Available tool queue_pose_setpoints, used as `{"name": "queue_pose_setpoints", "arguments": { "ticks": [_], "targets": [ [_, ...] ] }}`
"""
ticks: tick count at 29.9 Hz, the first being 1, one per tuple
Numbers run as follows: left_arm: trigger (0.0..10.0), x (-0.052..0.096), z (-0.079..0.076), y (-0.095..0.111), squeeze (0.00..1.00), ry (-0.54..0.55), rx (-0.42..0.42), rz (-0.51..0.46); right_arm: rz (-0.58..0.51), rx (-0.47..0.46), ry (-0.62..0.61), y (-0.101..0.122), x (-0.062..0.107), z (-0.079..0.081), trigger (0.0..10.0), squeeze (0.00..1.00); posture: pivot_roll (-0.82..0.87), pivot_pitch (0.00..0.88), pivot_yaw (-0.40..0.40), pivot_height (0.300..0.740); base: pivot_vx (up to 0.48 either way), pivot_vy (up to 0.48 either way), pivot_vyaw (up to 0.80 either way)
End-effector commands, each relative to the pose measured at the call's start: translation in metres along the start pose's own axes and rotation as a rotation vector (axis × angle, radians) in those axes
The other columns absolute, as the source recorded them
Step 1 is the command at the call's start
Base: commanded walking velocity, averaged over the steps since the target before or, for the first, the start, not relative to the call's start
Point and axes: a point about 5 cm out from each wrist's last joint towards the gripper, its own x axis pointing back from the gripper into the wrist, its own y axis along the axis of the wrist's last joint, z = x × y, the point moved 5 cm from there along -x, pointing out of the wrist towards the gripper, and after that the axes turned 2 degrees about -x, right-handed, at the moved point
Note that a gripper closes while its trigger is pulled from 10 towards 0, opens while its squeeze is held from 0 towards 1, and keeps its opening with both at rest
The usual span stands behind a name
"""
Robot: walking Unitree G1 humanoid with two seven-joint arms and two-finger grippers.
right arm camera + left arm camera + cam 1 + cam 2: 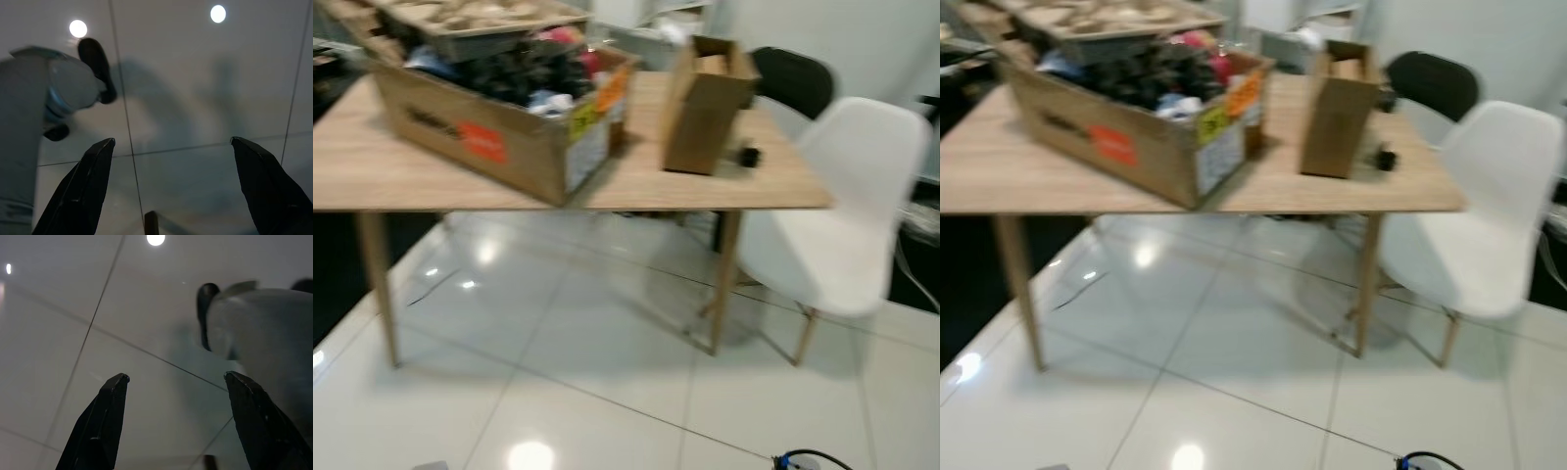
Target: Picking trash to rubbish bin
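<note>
Facing a light wooden table (401, 171) on slim legs, the robot stands on glossy white floor tiles (558, 362), and the head views are blurred as if by motion. On the table, toward 10 o'clock of the scene, sits a large open cardboard box (509, 137) with an orange label, heaped with dark and coloured odds and ends that are too soft to identify. At about 1 o'clock stands a smaller, upright brown cardboard box (705, 103), apart from the large one, with a small black object (749, 155) just beside its base. A white moulded plastic chair (847, 215) is drawn up at the table's 3 o'clock end, and a black chair (793, 78) shows behind it.

No rubbish bin can be made out, and no loose piece of trash lies on the visible floor; a thin dark strand at the left is the only small thing down there. Which item counts as the trash cannot be told; the likeliest candidates are on the table, ahead of and above both arms.

Both arms hang low. The left gripper (176, 382) has its fingers spread wide over bare tile, holding nothing; the right gripper (171, 147) is likewise spread and empty. Neither arm looks clearly nearer the table, so the approach probably calls for stepping forward first.
</note>
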Motion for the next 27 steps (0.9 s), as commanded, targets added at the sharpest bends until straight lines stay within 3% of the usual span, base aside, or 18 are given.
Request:
{"name": "queue_pose_setpoints", "arguments": {
  "ticks": [1, 2, 5, 10, 15, 27],
  "targets": [
    [10.0, 0.001, -0.002, -0.014, 0.00, 0.010, -0.064, 0.039, 0.002, 0.081, 0.002, -0.001, 0.000, 0.004, 10.0, 0.00, 0.06, 0.102, -0.034, 0.740, 0.000, 0.000, -0.80],
    [10.0, 0.001, -0.002, -0.014, 0.00, 0.010, -0.064, 0.039, 0.002, 0.081, 0.002, -0.001, 0.000, 0.004, 10.0, 0.00, 0.06, 0.102, -0.034, 0.740, 0.000, 0.000, -0.80],
    [10.0, -0.001, -0.008, -0.010, 0.00, 0.000, -0.204, 0.036, -0.005, 0.225, 0.019, 0.005, -0.001, 0.013, 10.0, 0.00, 0.08, 0.098, -0.039, 0.740, 0.000, 0.000, -0.80],
    [10.0, -0.002, -0.011, -0.003, 0.00, 0.005, -0.295, 0.025, -0.012, 0.268, 0.020, 0.010, -0.001, 0.016, 10.0, 0.00, 0.08, 0.087, -0.036, 0.740, 0.000, 0.000, -0.80],
    [10.0, -0.003, -0.016, -0.004, 0.00, 0.002, -0.494, 0.046, -0.006, 0.316, 0.019, 0.008, -0.002, 0.020, 10.0, 0.00, 0.08, 0.085, -0.026, 0.740, 0.000, 0.000, -0.80],
    [10.0, -0.001, -0.014, -0.019, 0.00, 0.012, -0.534, 0.094, 0.023, 0.356, 0.007, -0.004, -0.001, 0.015, 10.0, 0.00, 0.07, 0.091, -0.026, 0.740, 0.000, 0.000, -0.80]
  ]
}}
